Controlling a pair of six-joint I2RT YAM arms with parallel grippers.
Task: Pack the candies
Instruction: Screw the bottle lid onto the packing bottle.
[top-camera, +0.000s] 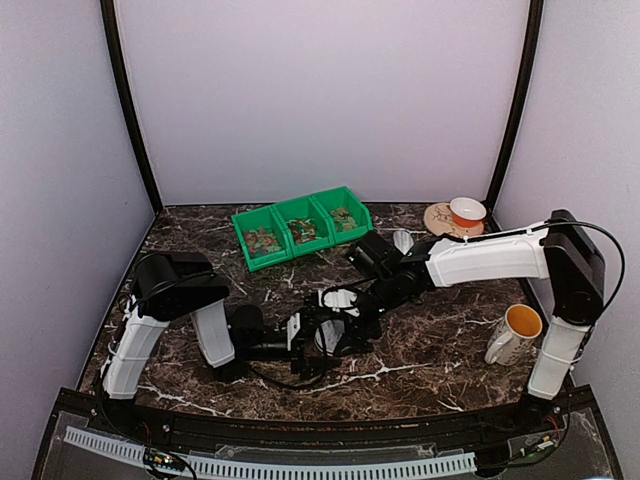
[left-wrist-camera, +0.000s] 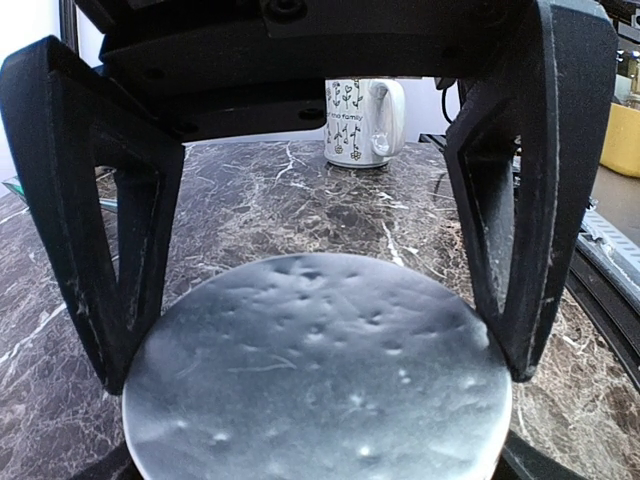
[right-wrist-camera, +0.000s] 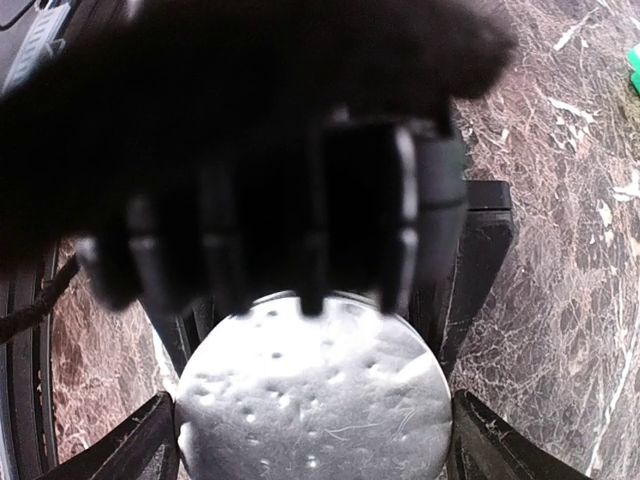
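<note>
The left gripper (left-wrist-camera: 318, 340) is clasping the grey jar lid (left-wrist-camera: 300, 400) from the side while the right gripper (right-wrist-camera: 315, 420) is straddling it from above, pressing or not I cannot tell, and the candies (top-camera: 300, 230) are lying heaped together in the green bins (top-camera: 258, 262) beyond both.

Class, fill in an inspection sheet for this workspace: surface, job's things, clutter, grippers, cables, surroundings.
Surface: dark marbled table.
Job's things: candies in three green bins at the back.
Clutter: mug near the right arm's base; orange bowl on a plate, back right.
Grippers: left gripper and right gripper both flank a grey lid, jaws wide; grip cannot be told.
Cables: black cable loops beside the right arm.
Surroundings: plain pale walls, black corner posts.
</note>
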